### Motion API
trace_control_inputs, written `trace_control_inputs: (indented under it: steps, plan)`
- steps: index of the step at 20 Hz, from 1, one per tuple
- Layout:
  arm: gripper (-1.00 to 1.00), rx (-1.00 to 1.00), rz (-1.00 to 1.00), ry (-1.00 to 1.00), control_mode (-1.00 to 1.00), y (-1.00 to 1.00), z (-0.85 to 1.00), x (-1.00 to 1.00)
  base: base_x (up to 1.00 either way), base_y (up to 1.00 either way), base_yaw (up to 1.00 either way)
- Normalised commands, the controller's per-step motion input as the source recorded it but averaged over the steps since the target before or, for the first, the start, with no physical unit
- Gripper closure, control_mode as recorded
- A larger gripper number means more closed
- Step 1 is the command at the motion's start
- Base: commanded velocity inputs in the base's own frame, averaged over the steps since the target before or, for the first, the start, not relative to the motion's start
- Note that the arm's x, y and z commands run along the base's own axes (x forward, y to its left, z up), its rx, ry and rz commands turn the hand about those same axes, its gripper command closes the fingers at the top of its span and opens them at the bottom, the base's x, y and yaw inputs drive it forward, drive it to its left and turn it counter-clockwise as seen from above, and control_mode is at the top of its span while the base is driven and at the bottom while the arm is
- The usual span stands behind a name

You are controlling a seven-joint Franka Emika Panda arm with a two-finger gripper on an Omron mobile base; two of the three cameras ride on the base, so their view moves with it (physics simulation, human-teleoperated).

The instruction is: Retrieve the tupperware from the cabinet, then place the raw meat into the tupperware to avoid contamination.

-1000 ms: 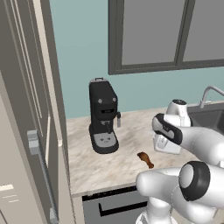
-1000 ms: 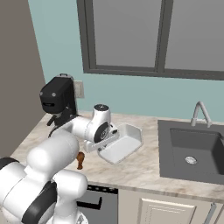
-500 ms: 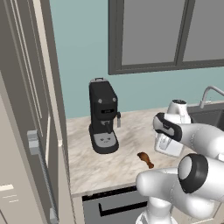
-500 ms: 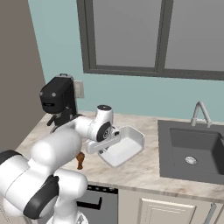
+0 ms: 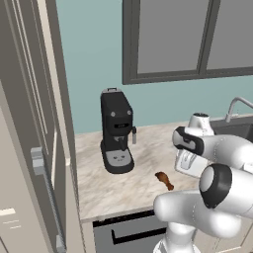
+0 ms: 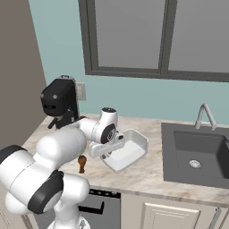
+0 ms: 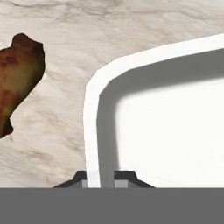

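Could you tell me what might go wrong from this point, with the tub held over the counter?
1. The end effector pinches only the thin rim of the tupperware, which hangs tilted in the right base view; it could slip or land askew.
2. The raw meat lies on the counter just beside the tub, so lowering carelessly could knock it toward the counter's front edge.

base views flank counter [image 6: 147,176]; hand close

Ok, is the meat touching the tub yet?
Apart. The hand view shows bare counter between the meat and the tub rim, which the gripper pinches.
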Motion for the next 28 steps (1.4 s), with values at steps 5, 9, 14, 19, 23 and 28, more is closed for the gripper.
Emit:
trace_control_inputs:
  steps: [5,9,14,19,23,28]
  plan:
    - [-1.00,0.00,0.00,0.03,-1.00,0.00,-0.18,-0.07,0.00,0.00,0.00]
    - [-1.00,0.00,0.00,0.00,-1.00,0.00,-0.01,-0.09,0.00,0.00,0.00]
    - [-1.00,0.00,0.00,0.00,-1.00,-0.02,0.05,-0.09,0.00,0.00,0.00]
    - [-1.00,0.00,0.00,0.00,-1.00,0.00,0.14,-0.10,0.00,0.00,0.00]
    - [-1.00,0.00,0.00,-0.02,-1.00,0.00,0.25,-0.06,0.00,0.00,0.00]
    - [-1.00,0.00,-0.01,-0.03,-1.00,0.00,0.28,-0.03,0.00,0.00,0.00]
